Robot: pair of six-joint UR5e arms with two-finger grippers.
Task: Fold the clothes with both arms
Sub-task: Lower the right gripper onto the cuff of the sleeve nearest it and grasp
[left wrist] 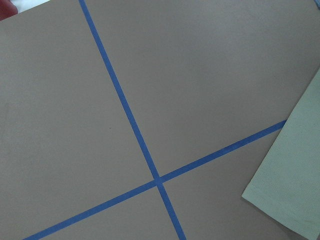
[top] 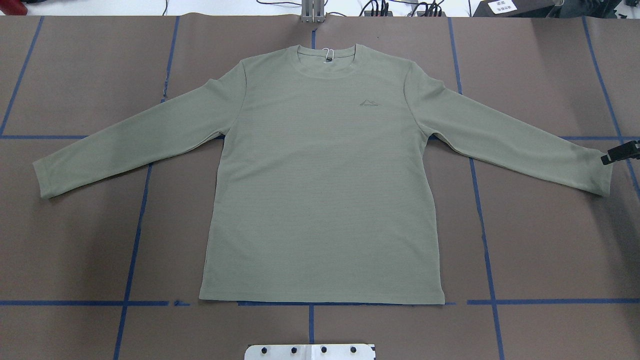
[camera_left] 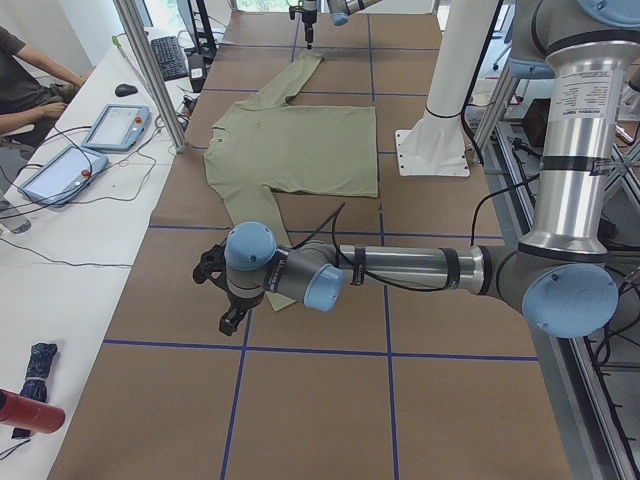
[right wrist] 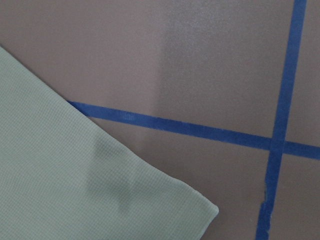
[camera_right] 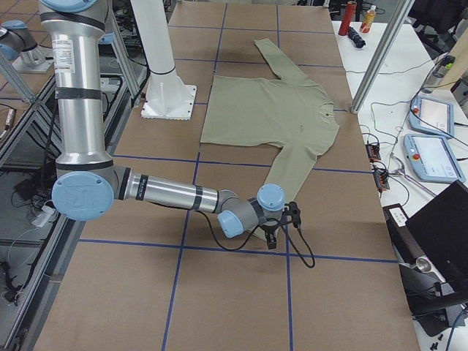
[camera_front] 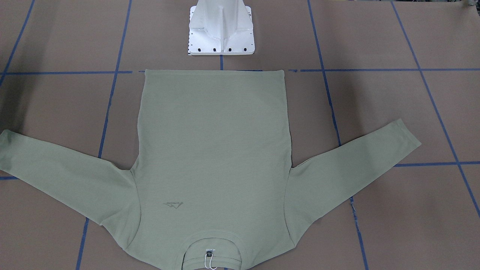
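The sage-green long-sleeved shirt (top: 320,190) lies flat and front up, both sleeves spread, its collar (top: 327,55) at the far side and its hem toward the robot's base. My right gripper (top: 607,159) hovers at the end of the shirt's right-hand sleeve cuff (right wrist: 75,175), and only a black tip of it shows at the overhead view's edge. My left gripper (camera_left: 230,322) hangs out past the other cuff (left wrist: 290,185). I cannot tell whether either gripper is open or shut. No fingers show in the wrist views.
The white pedestal (camera_front: 221,33) stands just behind the hem. Blue tape lines (top: 135,250) cross the brown table cover. A side table with tablets (camera_left: 115,125) and a seated person (camera_left: 20,85) lies beyond the collar. An aluminium post (camera_right: 376,62) rises there.
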